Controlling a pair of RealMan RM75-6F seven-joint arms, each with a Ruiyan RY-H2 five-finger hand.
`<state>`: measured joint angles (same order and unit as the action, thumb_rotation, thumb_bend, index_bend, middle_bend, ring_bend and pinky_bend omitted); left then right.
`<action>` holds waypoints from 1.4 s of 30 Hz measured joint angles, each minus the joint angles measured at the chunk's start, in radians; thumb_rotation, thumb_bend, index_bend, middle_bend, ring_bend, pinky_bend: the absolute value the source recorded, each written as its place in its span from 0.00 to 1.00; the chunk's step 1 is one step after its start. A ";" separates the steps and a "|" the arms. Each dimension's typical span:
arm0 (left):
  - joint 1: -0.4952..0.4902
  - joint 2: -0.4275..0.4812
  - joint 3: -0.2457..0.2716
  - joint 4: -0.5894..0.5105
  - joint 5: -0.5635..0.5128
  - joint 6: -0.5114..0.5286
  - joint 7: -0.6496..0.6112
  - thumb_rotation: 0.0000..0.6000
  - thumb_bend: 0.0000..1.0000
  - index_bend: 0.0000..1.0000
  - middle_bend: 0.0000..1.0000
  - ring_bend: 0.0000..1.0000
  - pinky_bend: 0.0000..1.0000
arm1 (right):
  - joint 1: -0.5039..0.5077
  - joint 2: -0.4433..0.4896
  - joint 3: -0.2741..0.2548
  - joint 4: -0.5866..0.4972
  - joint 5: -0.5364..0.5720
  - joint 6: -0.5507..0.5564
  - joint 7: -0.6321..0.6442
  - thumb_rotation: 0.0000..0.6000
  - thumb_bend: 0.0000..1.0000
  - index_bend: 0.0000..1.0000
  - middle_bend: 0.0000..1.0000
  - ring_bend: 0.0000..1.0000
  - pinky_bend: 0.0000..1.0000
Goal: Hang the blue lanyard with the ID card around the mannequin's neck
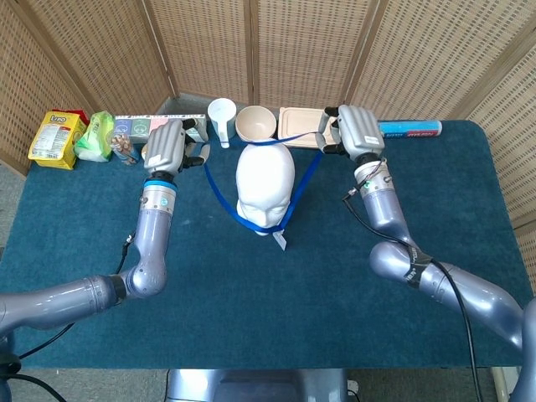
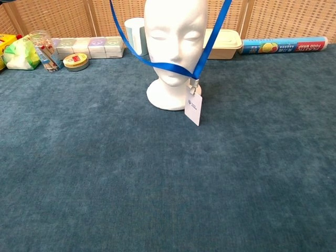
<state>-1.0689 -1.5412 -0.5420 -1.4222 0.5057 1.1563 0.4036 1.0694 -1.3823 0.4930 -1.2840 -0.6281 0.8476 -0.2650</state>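
A white mannequin head (image 1: 265, 189) (image 2: 175, 47) stands upright mid-table. The blue lanyard (image 1: 219, 192) (image 2: 169, 66) loops around it, its front strap crossing the chin and its back strap passing over the crown. The white ID card (image 2: 193, 110) (image 1: 279, 241) hangs at the front, beside the base. My left hand (image 1: 165, 147) holds the lanyard's left side up, left of the head. At the right of the head my right hand (image 1: 352, 131) holds the other side raised. Neither hand shows in the chest view.
Along the back edge stand a yellow packet (image 1: 55, 138), a green bag (image 1: 96, 136), a jar (image 2: 43, 49), a tape tin (image 2: 76, 61), a box row (image 2: 89, 46), a white cup (image 1: 222, 115), a bowl (image 1: 256, 124), a lidded container (image 1: 300, 127) and a food wrap roll (image 2: 283, 44).
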 measured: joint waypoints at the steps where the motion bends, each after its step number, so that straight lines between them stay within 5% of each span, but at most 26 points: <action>1: 0.000 0.000 0.002 -0.001 -0.002 -0.001 0.005 0.99 0.32 0.50 0.87 0.85 0.96 | 0.002 0.000 -0.003 0.005 0.001 -0.001 -0.005 0.91 0.53 0.57 0.78 1.00 1.00; 3: 0.000 0.001 0.007 -0.003 -0.004 -0.004 0.015 0.99 0.29 0.44 0.75 0.71 0.88 | 0.006 0.000 -0.007 0.010 0.004 -0.008 -0.006 0.87 0.53 0.54 0.75 1.00 1.00; 7: -0.003 0.003 0.015 -0.008 -0.010 -0.009 0.038 0.98 0.23 0.31 0.52 0.48 0.70 | 0.012 0.003 -0.019 0.021 0.011 -0.029 -0.012 0.61 0.50 0.44 0.66 0.98 1.00; 12: -0.003 0.009 0.019 -0.017 -0.018 -0.021 0.051 0.91 0.18 0.22 0.35 0.26 0.42 | 0.019 0.012 -0.034 0.027 0.033 -0.055 -0.027 0.41 0.46 0.38 0.58 0.78 0.95; 15: -0.003 0.017 0.021 -0.025 -0.032 -0.035 0.060 0.87 0.15 0.20 0.29 0.18 0.34 | 0.023 0.018 -0.041 0.027 0.045 -0.066 -0.032 0.37 0.43 0.37 0.53 0.72 0.86; 27: 0.008 0.049 0.036 -0.061 -0.027 -0.046 0.070 0.78 0.13 0.19 0.26 0.15 0.30 | 0.010 0.045 -0.024 -0.006 0.052 -0.087 0.046 0.31 0.40 0.32 0.36 0.42 0.48; 42: 0.157 0.189 0.104 -0.249 0.134 -0.036 -0.051 0.77 0.14 0.19 0.26 0.15 0.30 | -0.148 0.128 0.014 -0.116 -0.111 -0.026 0.291 0.31 0.39 0.32 0.36 0.40 0.44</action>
<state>-0.9120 -1.3518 -0.4378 -1.6716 0.6394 1.1202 0.3521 0.9216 -1.2546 0.5073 -1.4003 -0.7390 0.8213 0.0264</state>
